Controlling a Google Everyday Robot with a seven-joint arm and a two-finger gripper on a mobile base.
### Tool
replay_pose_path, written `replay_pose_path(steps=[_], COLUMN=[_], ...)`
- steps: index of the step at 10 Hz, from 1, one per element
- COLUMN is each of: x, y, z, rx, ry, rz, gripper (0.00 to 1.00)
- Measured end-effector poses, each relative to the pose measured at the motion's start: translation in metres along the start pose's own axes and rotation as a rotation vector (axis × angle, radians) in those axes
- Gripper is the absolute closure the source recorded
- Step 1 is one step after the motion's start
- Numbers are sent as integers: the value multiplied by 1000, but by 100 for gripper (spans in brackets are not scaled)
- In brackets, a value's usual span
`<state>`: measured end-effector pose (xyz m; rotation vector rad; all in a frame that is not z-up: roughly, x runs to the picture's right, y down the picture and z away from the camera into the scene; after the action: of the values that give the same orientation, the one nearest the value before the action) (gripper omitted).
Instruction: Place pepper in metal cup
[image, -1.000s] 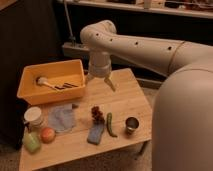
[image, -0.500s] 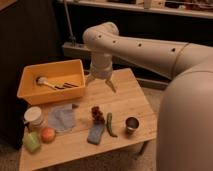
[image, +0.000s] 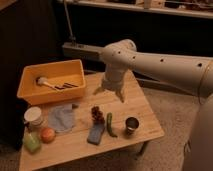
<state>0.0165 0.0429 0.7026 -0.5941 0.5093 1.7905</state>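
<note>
The pepper (image: 109, 124), a slim dark green pod, lies on the wooden table (image: 145, 110) between the blue sponge and the metal cup. The metal cup (image: 131, 124), small and shiny with a dark inside, stands upright just right of the pepper near the table's front right edge. My gripper (image: 109, 92) hangs from the white arm above the middle of the table, behind and above the pepper, apart from it. It holds nothing that I can see.
A dark red bunch of grapes (image: 97, 114) and a blue sponge (image: 95, 133) lie left of the pepper. A yellow bin (image: 50, 80) with utensils is at the back left. A white jar (image: 33, 116), light blue cloth (image: 62, 118), orange fruit (image: 47, 134) and green object (image: 32, 143) are at the left.
The arm has shifted slightly, and the gripper has come a little lower and nearer over the table. The objects on the table have not moved.
</note>
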Motion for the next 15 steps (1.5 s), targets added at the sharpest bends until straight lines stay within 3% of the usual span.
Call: replay_pose_path(steps=[4, 8, 12, 15], x=[5, -14, -23, -24], y=[-29, -67, -54, -58], z=[66, 88, 104, 143], rx=[30, 42, 55, 66], ry=[-9, -28, -45, -15], rz=[-10, 31, -20, -7], gripper=[20, 20, 20, 20])
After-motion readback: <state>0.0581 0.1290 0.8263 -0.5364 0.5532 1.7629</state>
